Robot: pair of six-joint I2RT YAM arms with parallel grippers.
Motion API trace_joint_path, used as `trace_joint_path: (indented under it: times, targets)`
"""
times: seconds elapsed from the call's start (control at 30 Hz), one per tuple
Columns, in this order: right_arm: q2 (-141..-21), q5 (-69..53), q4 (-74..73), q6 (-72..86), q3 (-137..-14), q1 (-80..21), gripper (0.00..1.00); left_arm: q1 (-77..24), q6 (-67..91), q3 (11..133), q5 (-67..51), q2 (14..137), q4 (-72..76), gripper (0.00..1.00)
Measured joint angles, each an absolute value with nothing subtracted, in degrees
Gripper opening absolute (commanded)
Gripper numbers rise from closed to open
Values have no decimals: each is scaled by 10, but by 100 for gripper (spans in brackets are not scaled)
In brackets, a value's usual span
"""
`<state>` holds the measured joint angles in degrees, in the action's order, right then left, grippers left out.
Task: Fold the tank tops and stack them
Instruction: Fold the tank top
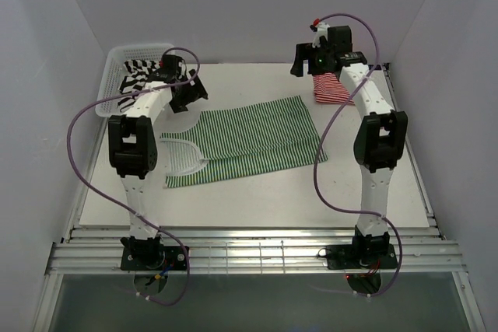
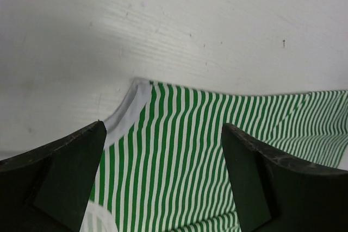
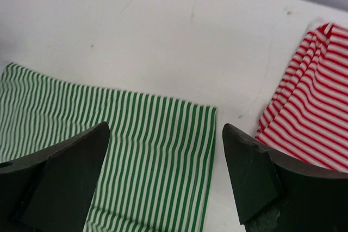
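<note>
Your left gripper point(image 2: 163, 129) spread wide above the strap end of the green-striped tank top point(image 1: 249, 141), laid flat mid-desk point(image 1: 257, 192), your right gripper point(image 3: 166, 129) equally wide over its hem corner, red-striped top point(image 1: 333, 89) folded just beside, black-and-white top point(image 1: 138, 75) in the basket point(image 1: 117, 56)

Left claw point(image 2: 163, 145) and right claw point(image 3: 166, 145) both gape wide, angled forward and downward.

green-striped fabric tank top point(image 1: 257, 134): thin green/white stripes, white trim
red-striped fabric tank top point(image 1: 333, 89): thin red/white stripes
black-striped fabric tank top point(image 1: 136, 75): broad black/white stripes
plastic mesh basket point(image 1: 107, 87): white
</note>
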<state>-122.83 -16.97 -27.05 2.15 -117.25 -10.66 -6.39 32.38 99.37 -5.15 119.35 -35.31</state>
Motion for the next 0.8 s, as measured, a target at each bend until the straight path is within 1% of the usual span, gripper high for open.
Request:
trace_joint_path:
  times: [0.1, 0.13, 0.23, 0.27, 0.37, 0.5, 0.6, 0.67, 0.7, 0.8]
  targets:
    - [-1298, -159, -267, 4, -1247, -107, 90, -69, 301, 1055, -51, 1261, -347, 98]
    - [-1310, -154, -261, -1, -1252, -107, 90, -69, 295, 1068, -51, 1277, -348, 92]
    - [-1337, -147, -247, -7, -1253, -108, 90, -73, 280, 1093, -51, 1306, -349, 83]
    - [-1345, -147, -237, -6, -1253, -109, 90, -73, 276, 1098, -52, 1313, -350, 78]
    - [-1378, -147, -214, -3, -1269, -110, 90, -73, 268, 1110, -54, 1329, -349, 73]
    - [-1416, -152, -186, 13, -1285, -111, 90, -74, 262, 1107, -54, 1340, -354, 71]
    - [-1432, -155, -173, 25, -1285, -113, 90, -74, 259, 1100, -54, 1340, -354, 67]
    - [-1442, -156, -162, 30, -1285, -113, 91, -74, 258, 1097, -54, 1340, -350, 60]
    - [-1446, -156, -159, 33, -1285, -113, 91, -74, 258, 1095, -54, 1340, -347, 52]
    - [-1456, -156, -152, 45, -1285, -113, 96, -74, 258, 1092, -58, 1340, -344, 36]
